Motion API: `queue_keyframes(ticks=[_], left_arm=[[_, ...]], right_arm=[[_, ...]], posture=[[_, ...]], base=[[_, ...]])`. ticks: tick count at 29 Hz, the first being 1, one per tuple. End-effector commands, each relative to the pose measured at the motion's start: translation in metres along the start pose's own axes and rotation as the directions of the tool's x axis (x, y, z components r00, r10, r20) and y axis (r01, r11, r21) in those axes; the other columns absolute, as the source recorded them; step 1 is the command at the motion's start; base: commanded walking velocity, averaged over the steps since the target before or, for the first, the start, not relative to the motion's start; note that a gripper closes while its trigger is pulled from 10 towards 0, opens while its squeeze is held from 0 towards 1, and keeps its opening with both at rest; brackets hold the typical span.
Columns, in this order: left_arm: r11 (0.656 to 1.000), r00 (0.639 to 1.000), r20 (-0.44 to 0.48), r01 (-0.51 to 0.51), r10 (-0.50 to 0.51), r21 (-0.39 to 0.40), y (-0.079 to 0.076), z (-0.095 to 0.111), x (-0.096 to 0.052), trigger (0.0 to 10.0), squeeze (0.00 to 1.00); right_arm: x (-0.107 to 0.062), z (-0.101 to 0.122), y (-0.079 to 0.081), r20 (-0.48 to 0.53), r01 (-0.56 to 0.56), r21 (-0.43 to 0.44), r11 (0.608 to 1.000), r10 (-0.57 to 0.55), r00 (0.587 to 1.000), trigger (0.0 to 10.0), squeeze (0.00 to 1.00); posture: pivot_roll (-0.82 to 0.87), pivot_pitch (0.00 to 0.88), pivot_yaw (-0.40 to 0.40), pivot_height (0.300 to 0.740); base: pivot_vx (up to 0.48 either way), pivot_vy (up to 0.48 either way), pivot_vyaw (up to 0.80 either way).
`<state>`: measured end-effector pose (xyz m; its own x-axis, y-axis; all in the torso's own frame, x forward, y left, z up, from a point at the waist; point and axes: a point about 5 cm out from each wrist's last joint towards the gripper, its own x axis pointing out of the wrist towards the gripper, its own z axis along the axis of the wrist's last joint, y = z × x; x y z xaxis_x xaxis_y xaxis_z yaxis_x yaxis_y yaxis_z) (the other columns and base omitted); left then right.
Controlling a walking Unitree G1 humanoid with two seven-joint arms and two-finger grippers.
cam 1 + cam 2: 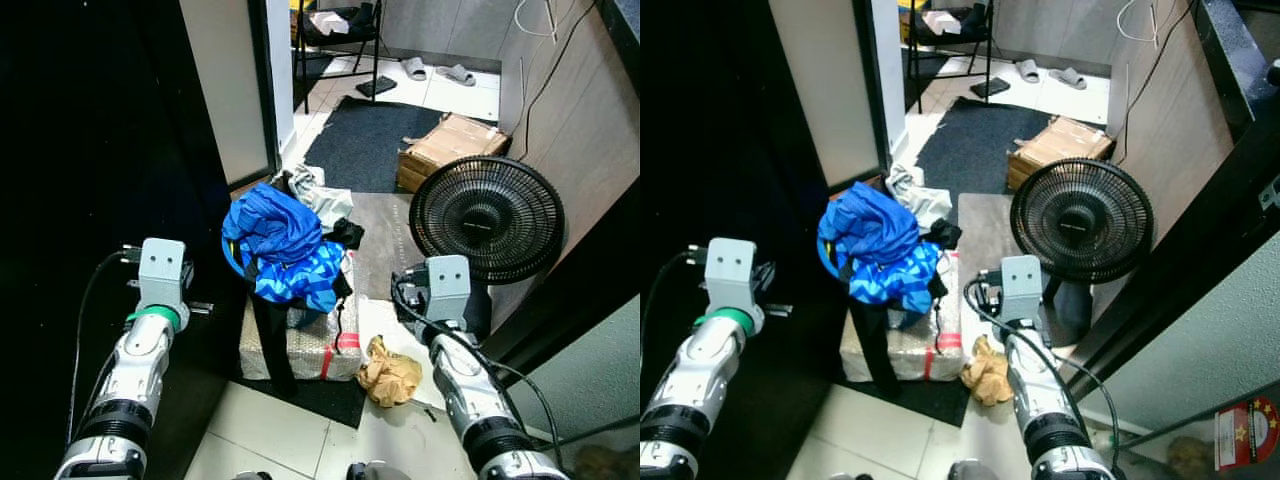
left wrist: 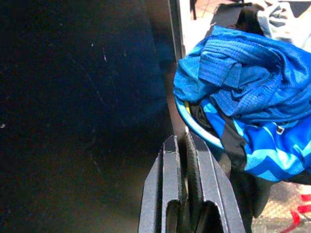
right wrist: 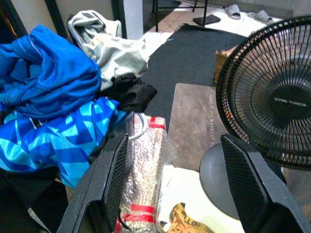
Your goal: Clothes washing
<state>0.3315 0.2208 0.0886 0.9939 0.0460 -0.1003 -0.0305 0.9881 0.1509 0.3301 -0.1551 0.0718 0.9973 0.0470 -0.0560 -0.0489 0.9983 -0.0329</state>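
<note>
task barely begun: blue clothes (image 1: pixel 278 250) piled in a basin, apparently, on a wrapped box (image 1: pixel 300 340). right gripper (image 3: pixel 177 194) spread wide, empty, just beside the pile. left gripper (image 2: pixel 184 160) closed, empty, near the dark panel (image 2: pixel 82 111).

Getting bright daylight from the far room, washing out the pale floor tiles (image 1: pixel 455 95) there and glaring off the slippers (image 1: pixel 445 70). Falling off sharply toward the left, sinking the dark panel (image 1: pixel 90 150) into near-black with no detail. Keeping the blue clothes (image 1: pixel 280 245) and the fan (image 1: pixel 487 218) sharp and evenly lit. Bending straight door edges slightly near the corners. Staying fairly sharp in the left wrist view, with the black fingers (image 2: pixel 194 194) up close in focus.
</note>
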Motion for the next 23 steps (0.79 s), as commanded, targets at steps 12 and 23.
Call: queue_keyframes(ticks=[12, 23], left_arm=[[1.0, 0.998, 0.065, 0.024, -0.023, -0.018, -0.003, 0.018, 0.003, 10.0, 0.0], [0.998, 0.992, 0.11, 0.06, -0.058, -0.016, -0.015, 0.03, 0.007, 10.0, 0.0]], right_arm=[[-0.002, -0.004, -0.002, -0.018, 0.015, 0.009, 1.0, -0.015, 1.0, 10.0, 0.0], [-0.002, 0.001, -0.009, 0.009, 0.023, -0.007, 1.0, -0.023, 1.0, 10.0, 0.0]], posture=[[-0.04, 0.034, 0.072, 0.74], [-0.06, 0.027, 0.073, 0.74]], base=[[0.0, 0.0, 0.0], [0.0, 0.0, 0.0]])
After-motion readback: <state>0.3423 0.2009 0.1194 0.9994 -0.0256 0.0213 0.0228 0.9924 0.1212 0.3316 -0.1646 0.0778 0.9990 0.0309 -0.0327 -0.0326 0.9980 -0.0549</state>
